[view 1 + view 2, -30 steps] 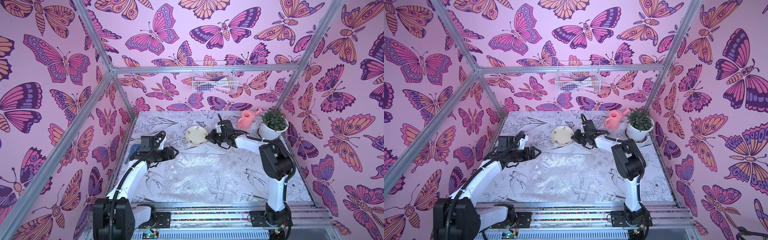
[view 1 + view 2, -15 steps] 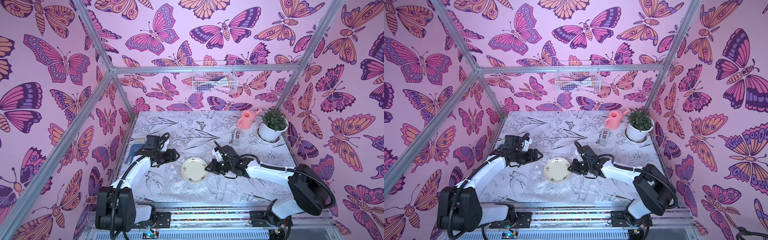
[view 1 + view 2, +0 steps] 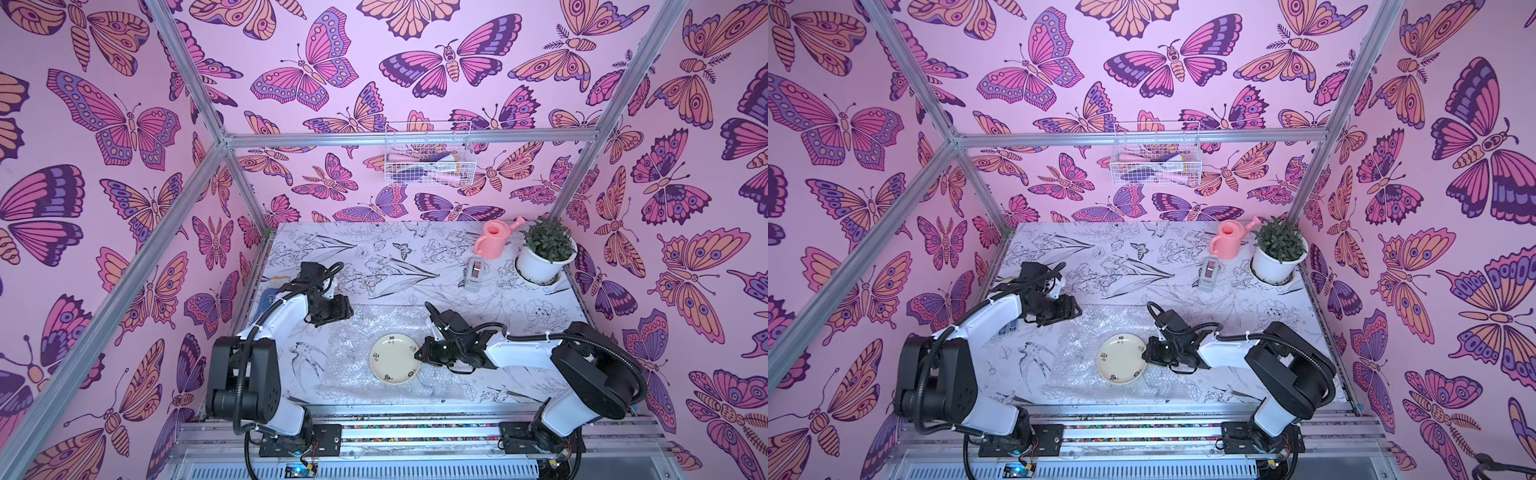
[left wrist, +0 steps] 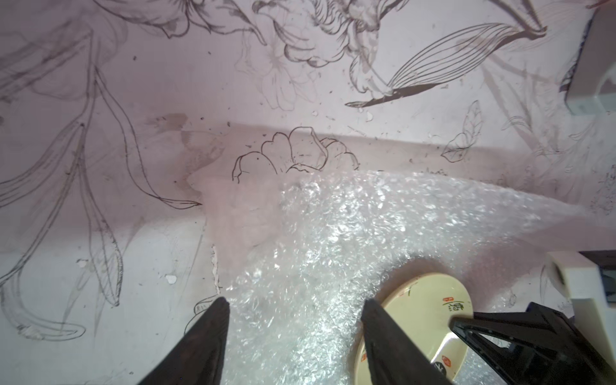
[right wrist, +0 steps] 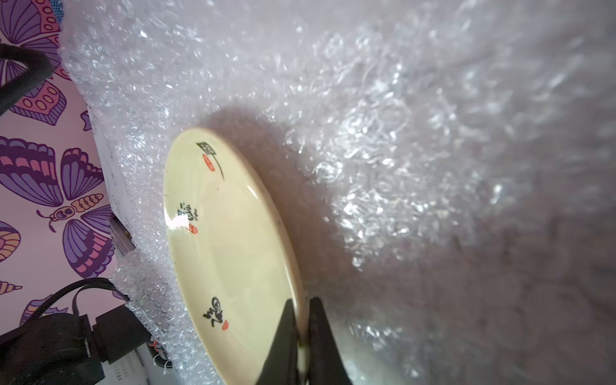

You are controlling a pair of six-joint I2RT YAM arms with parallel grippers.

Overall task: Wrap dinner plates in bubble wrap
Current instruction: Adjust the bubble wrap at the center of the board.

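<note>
right gripper point(image 3: 418, 355): jaws pinched together on the plate point(image 3: 394, 358) at its 3 o'clock rim; the wrist view shows the rim caught between the two tips

plate lies at 9 o'clock from that gripper, over the bubble wrap point(image 3: 365, 326), in the near half of the sheet. it is round, so there is no long axis to line up. cannot tell whether its underside is fully down on the bubbles

left gripper point(image 4: 294, 301): jaws apart, nothing between them, poised over the sheet's 10 o'clock corner, well apart from the plate

judgement: the right arm has only to let go and back out toward 3 o'clock. the left arm is the nearer one to a free corner, and a first fold from there would run toward 4 o'clock, across the plate

room: wrap shows past the plate on every side, least at 6 o'clock. tape dispenser point(image 3: 473, 272), watering can point(image 3: 494, 240) and plant pot point(image 3: 540, 268) stand well off at 1 o'clock, clear of both arms' likely paths
</note>
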